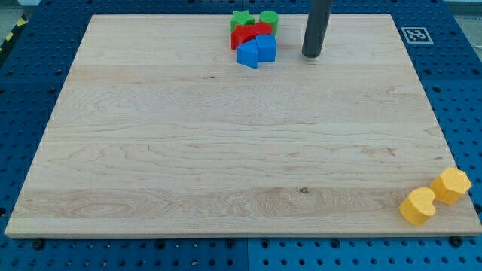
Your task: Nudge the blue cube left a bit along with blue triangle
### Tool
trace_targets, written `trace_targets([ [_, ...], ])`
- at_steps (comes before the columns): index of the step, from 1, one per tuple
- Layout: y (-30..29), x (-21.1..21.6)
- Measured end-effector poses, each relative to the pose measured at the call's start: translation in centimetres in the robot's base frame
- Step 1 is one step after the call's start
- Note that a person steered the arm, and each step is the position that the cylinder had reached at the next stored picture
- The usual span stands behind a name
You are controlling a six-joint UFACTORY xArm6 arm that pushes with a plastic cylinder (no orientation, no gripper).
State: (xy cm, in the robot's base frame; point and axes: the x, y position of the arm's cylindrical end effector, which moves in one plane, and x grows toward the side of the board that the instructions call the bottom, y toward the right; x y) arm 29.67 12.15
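The blue cube (266, 48) and the blue triangle (247, 54) sit side by side, touching, near the view's top centre of the wooden board (226, 150). The triangle is on the cube's left. Just above them lie red blocks (248, 34), a green star (242, 18) and a green cylinder (269, 18), all packed in one cluster. My tip (312, 55) is on the board to the right of the blue cube, a short gap away, not touching it.
Two yellow blocks sit at the view's bottom right corner: a heart shape (417, 206) and a hexagon (451, 185), touching each other. A blue pegboard (30, 90) surrounds the board. A marker tag (415, 34) lies at the top right.
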Motion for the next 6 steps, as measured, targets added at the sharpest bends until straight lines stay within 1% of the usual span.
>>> trace_targets([
  [1, -0.7, -0.6],
  [3, -7.6, 1.9],
  [5, -7.8, 2.7],
  [6, -6.9, 2.7],
])
